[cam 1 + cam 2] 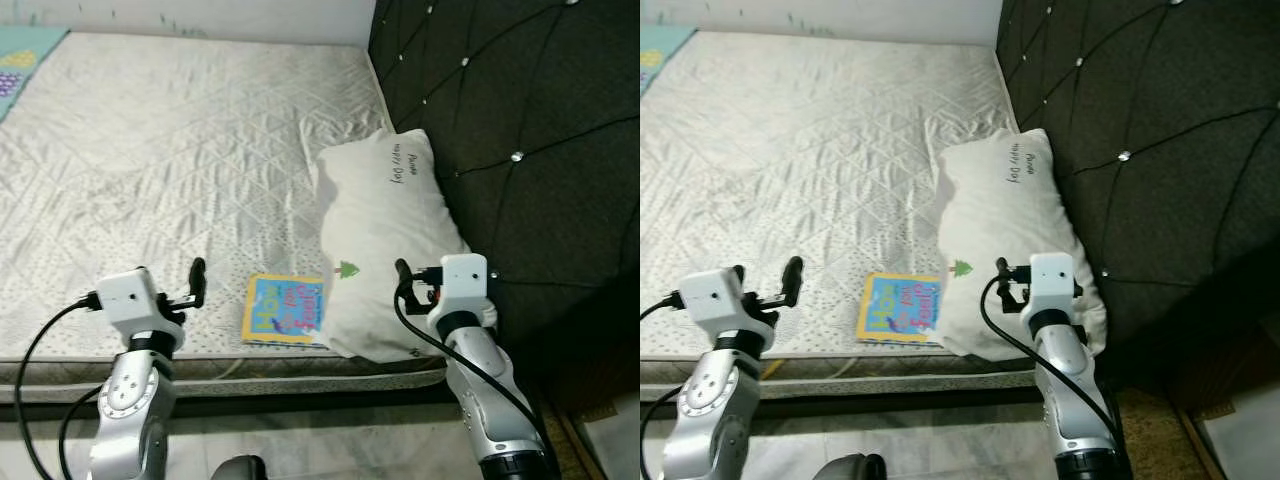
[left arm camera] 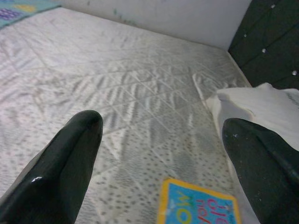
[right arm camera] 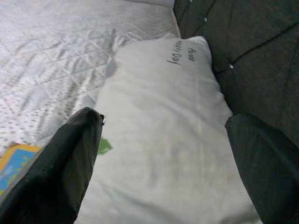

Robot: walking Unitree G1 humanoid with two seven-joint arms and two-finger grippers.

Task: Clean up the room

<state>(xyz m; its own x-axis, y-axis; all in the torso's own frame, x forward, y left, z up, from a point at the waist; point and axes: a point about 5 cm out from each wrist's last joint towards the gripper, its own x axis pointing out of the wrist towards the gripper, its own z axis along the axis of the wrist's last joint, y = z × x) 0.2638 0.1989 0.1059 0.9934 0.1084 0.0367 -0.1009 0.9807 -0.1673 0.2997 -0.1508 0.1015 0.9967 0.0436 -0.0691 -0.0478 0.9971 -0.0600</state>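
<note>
A colourful children's book [image 1: 285, 310] lies flat near the front edge of the bare quilted mattress [image 1: 150, 150]. To its right a white pillow [image 1: 385, 240] with a small green tree print rests against the headboard. My left gripper [image 1: 192, 283] hovers open above the mattress edge, left of the book [image 2: 198, 205], with nothing between its fingers [image 2: 70, 163]. Over the pillow's front end [image 3: 163, 116], my right gripper [image 1: 412, 285] is open and holds nothing.
A dark tufted headboard [image 1: 530, 120] runs along the right side. A teal patterned mat [image 1: 25, 55] lies at the far left corner of the bed. Pale tiled floor [image 1: 330, 450] shows below the mattress edge, between my arms.
</note>
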